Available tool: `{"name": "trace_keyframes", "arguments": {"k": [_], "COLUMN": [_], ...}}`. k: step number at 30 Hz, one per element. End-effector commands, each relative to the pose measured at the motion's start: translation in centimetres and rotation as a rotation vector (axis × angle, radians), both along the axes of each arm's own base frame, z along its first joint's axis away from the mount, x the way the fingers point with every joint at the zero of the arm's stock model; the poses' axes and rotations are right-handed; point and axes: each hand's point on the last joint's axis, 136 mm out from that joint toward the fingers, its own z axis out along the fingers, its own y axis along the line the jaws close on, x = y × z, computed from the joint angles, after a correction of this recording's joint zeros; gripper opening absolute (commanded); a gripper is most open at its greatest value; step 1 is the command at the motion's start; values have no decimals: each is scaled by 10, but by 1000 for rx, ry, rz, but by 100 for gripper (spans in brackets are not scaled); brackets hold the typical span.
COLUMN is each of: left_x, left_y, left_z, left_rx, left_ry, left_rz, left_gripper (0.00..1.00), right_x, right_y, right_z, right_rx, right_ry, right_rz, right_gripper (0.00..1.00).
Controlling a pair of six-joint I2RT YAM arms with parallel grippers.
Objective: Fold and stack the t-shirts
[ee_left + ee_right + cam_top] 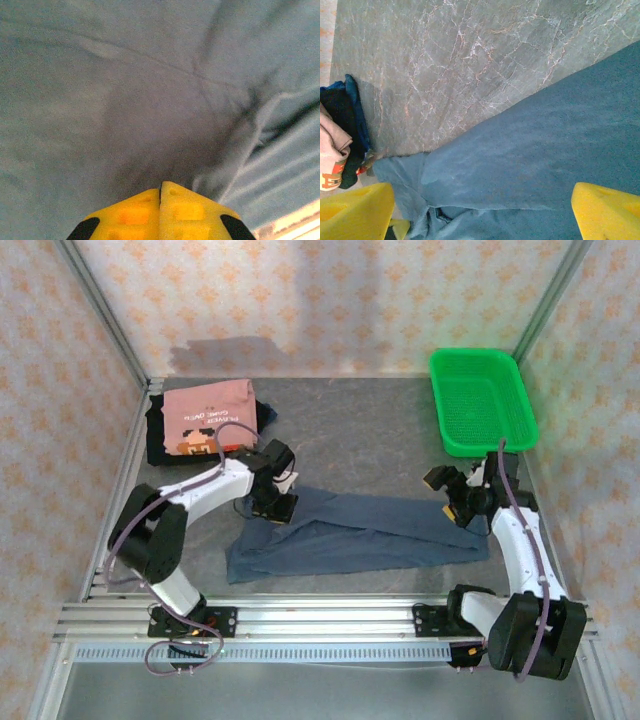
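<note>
Four shirts: a plain slate-blue t-shirt (360, 535), a salmon-pink t-shirt (205, 410), a black t-shirt (158, 440) and a navy-blue t-shirt, all on the grey marbled table (370, 430).
Slate-blue t-shirt: lies in a long band across the near middle of the table, between the two arms, with creases at its left end.
Salmon-pink t-shirt: folded at the far left corner, on top of the black t-shirt, whose dark edges show along its left and right sides.
Writing: the pink shirt carries short lines of white text above an orange and brown pixel-face print; the letters are too small to read.
Left gripper (272, 508): above the blue shirt's left end. In the left wrist view its yellow fingers (135, 212) are pressed together, and the cloth's creases gather at their tips.
Right gripper (455, 508): above the shirt's right end. In the right wrist view its yellow fingers (605, 210) stand wide apart over blue cloth and grip nothing.
Green plastic mesh basket (480, 400): at the far right corner, well apart from the shirts.
</note>
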Motion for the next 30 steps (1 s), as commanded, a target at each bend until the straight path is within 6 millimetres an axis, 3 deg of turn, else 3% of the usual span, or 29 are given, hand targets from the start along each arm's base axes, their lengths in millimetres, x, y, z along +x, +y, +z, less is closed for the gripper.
{"name": "trace_keyframes", "arguments": {"k": [1,6,10,14,17,19,22,23,27,30], "left_x": [-16,-51,-67,-56,-40,-27,-15,-15,-19,-20], "left_y": [-2,-22,-40,-45,-38,-22,10,20,35,46], "left_z": [2,-12,-10,22,48,52,36,28,0,-23], "left_rx": [6,-33,-63,-144,-179,-163,-73,-13,160,272], "left_ry": [-33,-5,-4,-124,-213,-234,-171,-137,-14,36], "left_rz": [2,-37,-76,-21,66,186,362,401,456,493], "left_gripper": [5,11,36,61,70,74,72,68,31,16], "right_x": [5,10,13,15,14,11,5,2,-12,-16], "right_y": [-1,-1,-1,-1,1,6,20,26,33,31], "right_z": [-3,-5,-7,-5,-4,-5,-10,-22,-54,-73], "right_rx": [0,2,8,13,12,0,-65,-96,-278,-348], "right_ry": [-3,2,14,16,24,40,82,136,289,346], "right_rz": [-6,-3,-2,-2,8,36,109,136,191,159], "right_gripper": [92,92,92,92,92,92,92,92,80,61]}}
